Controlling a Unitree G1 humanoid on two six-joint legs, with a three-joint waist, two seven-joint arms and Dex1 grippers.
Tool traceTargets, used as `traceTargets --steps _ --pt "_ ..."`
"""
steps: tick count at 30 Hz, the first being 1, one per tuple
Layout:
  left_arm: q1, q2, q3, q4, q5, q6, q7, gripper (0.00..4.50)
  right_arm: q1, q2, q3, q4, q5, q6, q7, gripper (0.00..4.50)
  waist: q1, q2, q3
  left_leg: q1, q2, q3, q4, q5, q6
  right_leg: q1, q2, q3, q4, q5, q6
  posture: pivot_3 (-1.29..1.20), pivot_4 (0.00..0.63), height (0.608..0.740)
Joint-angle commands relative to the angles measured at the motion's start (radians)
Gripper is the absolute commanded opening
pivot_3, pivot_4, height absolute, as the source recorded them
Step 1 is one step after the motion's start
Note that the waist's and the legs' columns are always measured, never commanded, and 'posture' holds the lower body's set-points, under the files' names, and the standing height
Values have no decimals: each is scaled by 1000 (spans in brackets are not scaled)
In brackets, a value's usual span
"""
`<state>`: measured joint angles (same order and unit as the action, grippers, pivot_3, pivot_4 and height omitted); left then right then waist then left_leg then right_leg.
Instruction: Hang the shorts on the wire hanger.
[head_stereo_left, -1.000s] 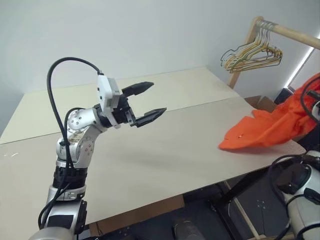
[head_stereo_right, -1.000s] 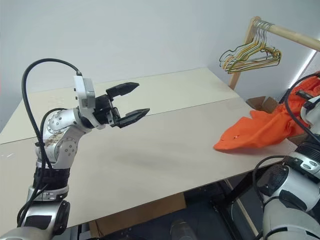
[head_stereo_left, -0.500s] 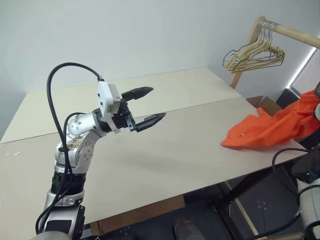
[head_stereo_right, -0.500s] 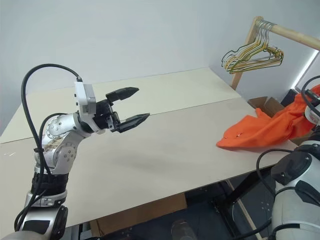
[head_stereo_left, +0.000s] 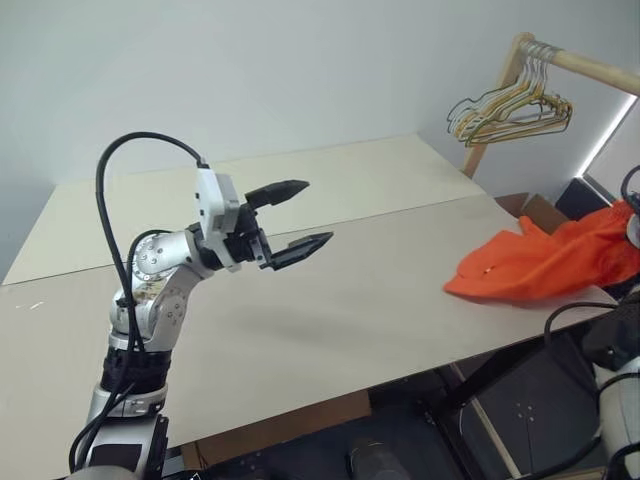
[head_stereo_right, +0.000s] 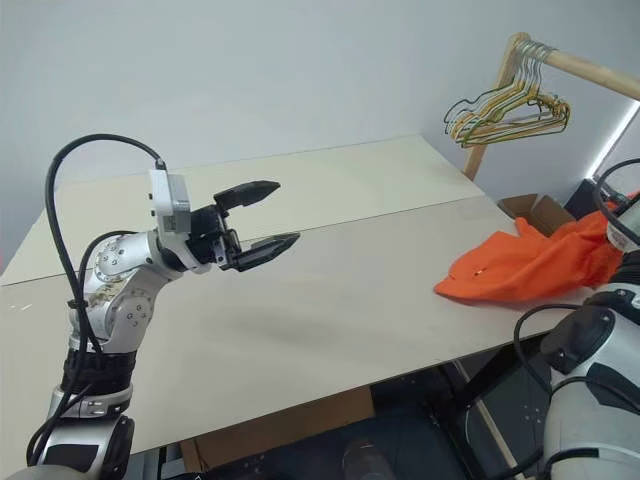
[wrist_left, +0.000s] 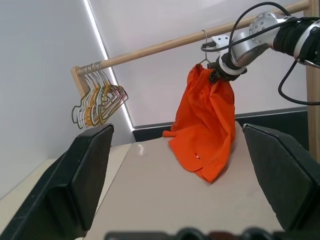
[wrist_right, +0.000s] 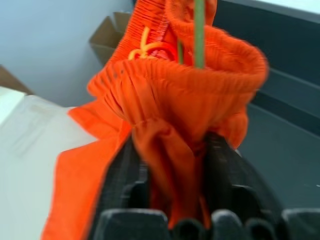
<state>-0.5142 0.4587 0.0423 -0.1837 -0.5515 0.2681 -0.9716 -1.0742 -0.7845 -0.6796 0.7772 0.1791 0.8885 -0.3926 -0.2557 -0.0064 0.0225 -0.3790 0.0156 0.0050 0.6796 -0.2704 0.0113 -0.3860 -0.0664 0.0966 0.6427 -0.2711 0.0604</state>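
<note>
You're getting bright, even light; a vertical light strip (wrist_left: 107, 65) glares at eleven o'clock, the table (head_stereo_left: 350, 290) carries soft shadows, and the shorts (wrist_right: 165, 115) blur up close.

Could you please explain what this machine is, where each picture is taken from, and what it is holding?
It is a humanoid robot with two arms, each ending in a two-fingered gripper. Two pictures come from cameras in its head, looking down over a pale table. The other two come from cameras on its wrists. The left gripper hangs open over the table, holding nothing. At the table's right end, the right gripper has bunched orange shorts between its fingers, near a thin wire hanger on a wooden rail. The lower part of the shorts lies on the table. More wire hangers hang bunched at the rail's end.
</note>
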Motion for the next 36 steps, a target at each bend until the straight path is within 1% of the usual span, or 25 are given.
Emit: traceTargets --steps 1,3,5,11,14,17,20,26,29,33,36 --pt "-12 11 3 -30 -4 -1 4 4500 -12 18 -23 -110 13 -22 -65 3116 1 0 0 0 0 0 0 0 0 0 0 0 0 0 0 -182 0 740" --pt "-13 14 4 -30 -4 1 5 4500 1 32 -15 -159 4 -21 -87 3875 1 0 0 0 0 0 0 0 0 0 0 0 0 0 0 -180 0 740" --pt "-12 16 7 -33 -8 3 6 4500 19 46 3 -217 -10 -12 -101 4484 3 0 0 0 0 0 0 0 0 0 0 0 0 0 0 -180 0 740" --pt "-12 18 3 -29 -6 0 6 4500 64 86 70 -374 -61 -13 -141 4484 13 0 0 0 -1 0 0 0 0 0 -1 0 1 0 1 -186 0 740" --pt "-15 15 2 -30 -10 3 6 4500 89 104 126 -460 -121 -40 -171 4484 17 0 0 0 -1 0 0 0 0 0 -2 0 1 0 1 -186 0 740" --pt "-16 19 1 -30 -19 11 -2 4500 132 92 209 -535 -213 -112 -191 4484 22 0 0 0 -1 0 0 0 0 0 -2 0 1 0 1 -184 0 740" --pt "-16 20 7 -30 -23 11 -4 4500 153 83 267 -575 -284 -174 -202 4484 23 0 0 0 -2 0 0 0 0 0 -3 0 1 0 2 -182 0 740" --pt "-10 19 14 -35 -21 6 -3 4500 172 65 377 -558 -395 -322 -174 4484 23 0 0 0 -2 0 0 0 0 0 -3 0 0 0 2 -172 0 740" --pt "-4 28 20 -42 -16 12 4 4500 185 64 451 -572 -441 -378 -124 4484 23 0 0 0 -2 0 0 0 0 0 -3 0 1 0 2 -162 0 740" --pt "47 54 56 -83 -41 5 -11 4500 220 73 533 -619 -428 -455 50 4484 20 0 0 1 -2 0 0 0 0 0 -2 0 1 0 2 -151 0 740" --pt "81 71 81 -106 -53 12 2 4500 242 68 580 -656 -439 -499 149 4484 24 0 0 1 -2 0 0 0 0 0 -3 0 1 0 2 -145 0 740"
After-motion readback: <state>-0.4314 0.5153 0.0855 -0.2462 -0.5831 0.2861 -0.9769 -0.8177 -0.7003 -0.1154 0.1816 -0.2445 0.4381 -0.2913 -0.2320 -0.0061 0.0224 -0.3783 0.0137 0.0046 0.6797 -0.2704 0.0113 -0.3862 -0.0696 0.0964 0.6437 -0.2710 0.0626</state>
